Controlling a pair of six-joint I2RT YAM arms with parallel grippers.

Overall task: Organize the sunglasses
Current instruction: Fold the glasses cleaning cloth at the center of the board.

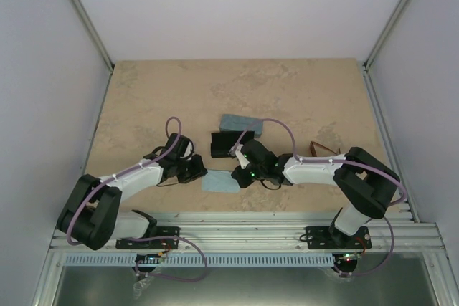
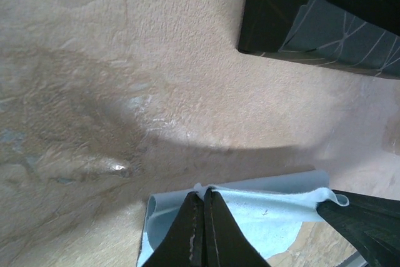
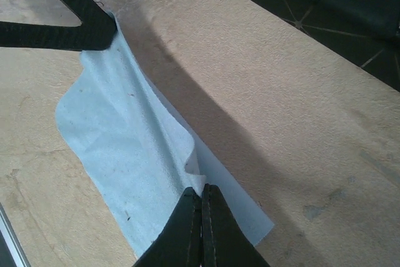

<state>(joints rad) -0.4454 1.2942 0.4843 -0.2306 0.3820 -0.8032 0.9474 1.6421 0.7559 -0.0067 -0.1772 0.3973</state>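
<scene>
Only the brown-framed sunglasses (image 1: 316, 150) show, thin amber arms peeking out just beyond the right forearm, well apart from both tools. The left gripper (image 2: 203, 199) and right gripper (image 3: 201, 191) each pinch an edge of one light-blue cloth (image 3: 119, 142), fingers pressed together. A black case (image 1: 225, 142) lies just beyond; its contents cannot be told. The table (image 1: 179, 91) is mottled beige, the walls (image 1: 237, 5) pale.

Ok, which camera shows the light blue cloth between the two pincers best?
Right wrist: the cloth fills much of the frame, folds and edges clear, pinched by the right pincer. Left wrist shows only part of it; top external shows a small patch between the arms.
</scene>
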